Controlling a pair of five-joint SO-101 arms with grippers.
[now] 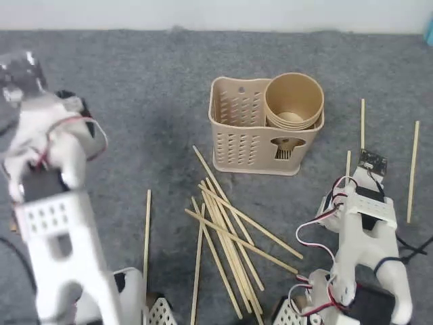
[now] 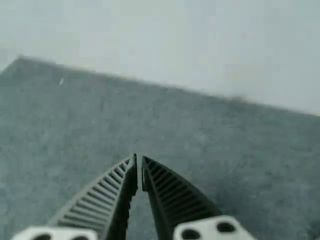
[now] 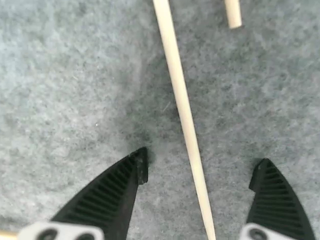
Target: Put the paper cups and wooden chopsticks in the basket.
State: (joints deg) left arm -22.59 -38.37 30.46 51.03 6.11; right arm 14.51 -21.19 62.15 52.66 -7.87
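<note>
A beige slotted basket (image 1: 243, 132) stands mid-table with stacked paper cups (image 1: 293, 101) in its right compartment. Several wooden chopsticks (image 1: 230, 233) lie in a crossed pile in front of it. My right gripper (image 3: 202, 157) is open just above the mat, its fingers on either side of one chopstick (image 3: 181, 107) and apart from it. A second chopstick's end (image 3: 232, 12) lies just beyond. The right arm (image 1: 365, 217) stands at the front right over that chopstick (image 1: 348, 166). My left gripper (image 2: 139, 162) is shut on nothing, held high over bare mat on the left arm (image 1: 47, 156).
A lone chopstick (image 1: 147, 227) lies at the front left. Two more chopsticks (image 1: 362, 123) (image 1: 413, 169) lie on the right side. The grey mat (image 1: 135, 101) covers the table, with open room left of the basket.
</note>
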